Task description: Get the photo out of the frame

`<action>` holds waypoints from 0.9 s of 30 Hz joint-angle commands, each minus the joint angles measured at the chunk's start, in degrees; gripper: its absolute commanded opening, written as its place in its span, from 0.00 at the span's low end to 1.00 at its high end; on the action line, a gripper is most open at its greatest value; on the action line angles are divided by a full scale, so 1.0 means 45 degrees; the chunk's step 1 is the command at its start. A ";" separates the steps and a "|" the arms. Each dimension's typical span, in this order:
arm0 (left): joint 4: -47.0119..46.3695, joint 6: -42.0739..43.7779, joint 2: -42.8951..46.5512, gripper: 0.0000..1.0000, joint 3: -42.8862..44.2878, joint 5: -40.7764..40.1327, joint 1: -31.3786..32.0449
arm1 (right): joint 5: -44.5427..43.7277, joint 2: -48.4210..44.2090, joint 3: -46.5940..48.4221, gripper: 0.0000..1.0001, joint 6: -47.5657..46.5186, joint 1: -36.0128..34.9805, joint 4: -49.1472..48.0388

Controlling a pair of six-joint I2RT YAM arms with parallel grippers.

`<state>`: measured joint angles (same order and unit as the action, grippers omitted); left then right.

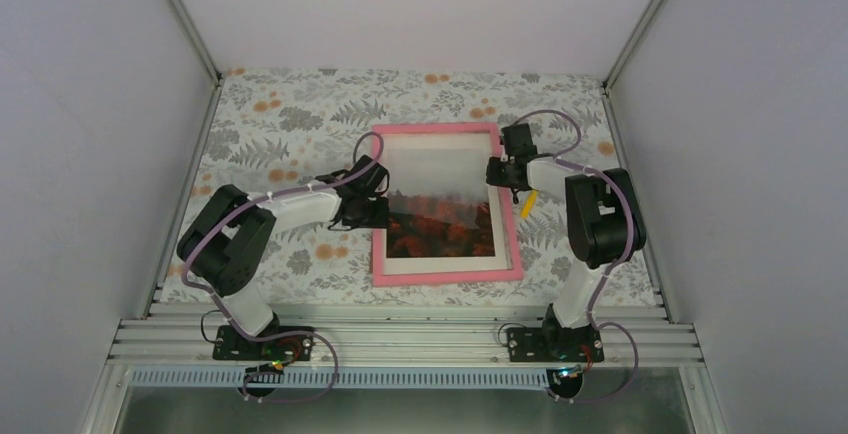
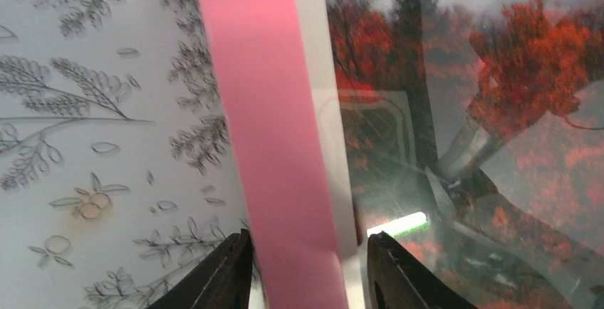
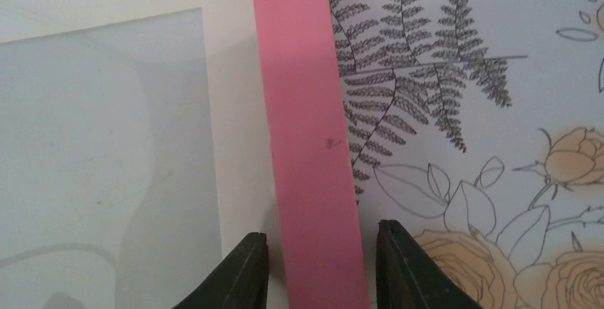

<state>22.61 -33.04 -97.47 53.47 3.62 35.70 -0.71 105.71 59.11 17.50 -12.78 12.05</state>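
Observation:
The pink frame (image 1: 446, 275) lies flat on the table's middle with the photo (image 1: 440, 204) in it, face up: red-orange trees below, misty sky above, a white margin around. My left gripper (image 1: 376, 210) is open at the frame's left rail. In the left wrist view its gripper (image 2: 308, 252) straddles the pink rail (image 2: 263, 110), with the photo (image 2: 513, 81) under reflective glazing to the right. My right gripper (image 1: 499, 171) is open at the right rail. In the right wrist view its gripper (image 3: 322, 252) straddles the rail (image 3: 306, 110), with gaps both sides; the photo's pale sky (image 3: 107, 145) lies to the left.
A floral-print cloth (image 1: 290, 124) covers the table. White walls (image 1: 90, 104) enclose left, back and right. An aluminium rail (image 1: 400, 329) with the arm bases runs along the near edge. A small yellow strip lies by the right arm.

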 commanded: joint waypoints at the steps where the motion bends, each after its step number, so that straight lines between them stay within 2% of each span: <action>1: 0.0375 -0.0846 0.0539 0.46 -0.0160 -0.0221 0.0249 | -0.0240 -0.0459 -0.0469 0.33 -0.0209 -0.0096 0.1270; 4: 0.1189 -0.0668 0.0518 0.53 0.0269 -0.1169 0.0250 | -0.0258 -0.0921 -0.0880 0.38 -0.0102 -0.0096 0.1554; 7: 0.1744 -0.0500 0.0434 0.55 0.0665 -0.2056 0.0250 | -0.0303 -0.1384 -0.1398 0.40 -0.0055 -0.0091 0.1702; 17: 0.2105 -0.0061 -0.0710 0.52 0.1482 -0.2274 0.0515 | -0.0427 -0.2029 -0.2411 0.35 0.0132 -0.0084 0.1652; 20: 0.2132 -0.0061 -0.0969 0.49 0.1567 -0.2373 0.0614 | -0.0495 -0.2099 -0.2418 0.28 0.0150 -0.0083 0.1639; 24: 0.2153 -0.0158 -0.1189 0.40 0.1635 -0.2552 0.0722 | -0.0382 -0.2201 -0.2413 0.16 0.0159 -0.0087 0.1599; 27: 0.2366 -0.0212 -0.1328 0.33 0.1898 -0.2748 0.0855 | -0.0242 -0.2529 -0.2430 0.11 0.0153 -0.0082 0.1580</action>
<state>31.05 -33.85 -101.67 60.07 -6.42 38.83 -0.73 96.18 49.71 16.60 -13.23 16.97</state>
